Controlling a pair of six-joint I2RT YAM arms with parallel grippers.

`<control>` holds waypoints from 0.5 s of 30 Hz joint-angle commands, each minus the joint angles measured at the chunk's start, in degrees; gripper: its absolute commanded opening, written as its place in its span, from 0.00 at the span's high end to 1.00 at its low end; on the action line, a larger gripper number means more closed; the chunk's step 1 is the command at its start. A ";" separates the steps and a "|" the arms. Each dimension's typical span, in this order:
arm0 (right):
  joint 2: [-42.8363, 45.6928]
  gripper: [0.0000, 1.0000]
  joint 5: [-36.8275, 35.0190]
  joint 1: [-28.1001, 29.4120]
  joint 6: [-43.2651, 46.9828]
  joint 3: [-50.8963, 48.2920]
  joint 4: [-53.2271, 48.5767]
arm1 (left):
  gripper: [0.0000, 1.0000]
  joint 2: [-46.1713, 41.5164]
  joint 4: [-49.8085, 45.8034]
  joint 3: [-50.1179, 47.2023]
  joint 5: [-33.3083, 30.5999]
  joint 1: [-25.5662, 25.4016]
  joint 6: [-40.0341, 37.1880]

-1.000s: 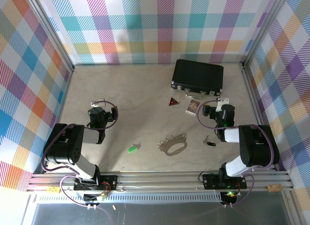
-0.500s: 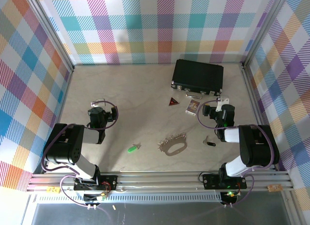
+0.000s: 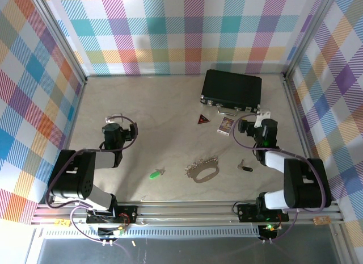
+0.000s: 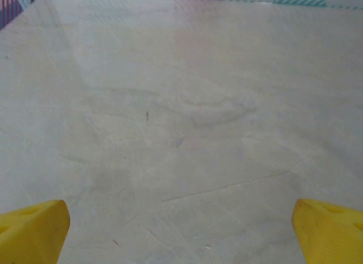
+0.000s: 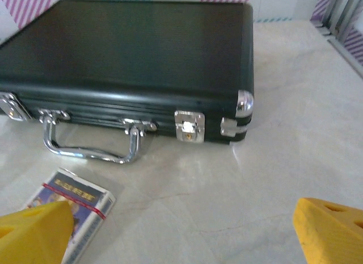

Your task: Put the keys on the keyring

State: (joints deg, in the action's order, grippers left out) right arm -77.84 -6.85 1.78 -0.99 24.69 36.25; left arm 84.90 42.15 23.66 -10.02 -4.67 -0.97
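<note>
Black case [image 3: 231,89]: closed, on the far side of the keyring [image 3: 203,170] and well apart from it. Right gripper [image 5: 181,233]: beyond and to the right of the keyring, facing the case, jaws spread wide, nothing held. Left gripper [image 4: 181,233]: well to the left of the keyring over bare table [image 4: 187,116], jaws spread wide, nothing held. Keyring: lying flat, no key on it. Green key [image 3: 156,174]: left of the keyring, apart. Black key [image 3: 245,167]: right of the keyring, apart. Standing of task: apparently not begun; each key must be picked up and threaded.
</note>
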 commanded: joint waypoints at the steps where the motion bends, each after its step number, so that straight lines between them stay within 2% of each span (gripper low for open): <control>1: 5.24 0.01 -1.82 1.54 -0.55 3.50 -11.00 | 0.00 -6.63 -7.73 2.60 0.57 -0.43 -0.06; 3: 8.29 0.01 -4.15 2.93 -3.06 5.84 -17.87 | 0.00 -10.61 -13.74 3.68 1.96 -0.44 2.21; 5: 10.31 0.01 -6.34 3.94 -7.13 9.43 -27.29 | 0.00 -14.69 -20.39 5.08 6.02 -0.50 5.05; 7: 10.98 0.01 -7.15 4.27 -12.02 13.94 -37.99 | 0.00 -18.67 -27.92 7.14 6.90 -0.86 12.48; 10: 11.72 0.01 -3.11 5.28 -14.54 17.44 -47.23 | 0.00 -22.03 -42.97 11.77 9.75 -1.21 20.45; 13: 12.95 0.01 2.34 8.07 -14.15 20.05 -54.29 | 0.00 -24.06 -47.81 12.69 19.78 -2.20 22.20; 15: 13.54 0.01 5.27 10.99 -13.22 22.01 -59.09 | 0.00 -25.60 -50.98 13.21 23.92 -3.87 22.12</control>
State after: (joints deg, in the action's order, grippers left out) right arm -65.63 -7.35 9.63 -12.93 43.68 -10.07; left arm 60.99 2.87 35.79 4.14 -6.63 16.99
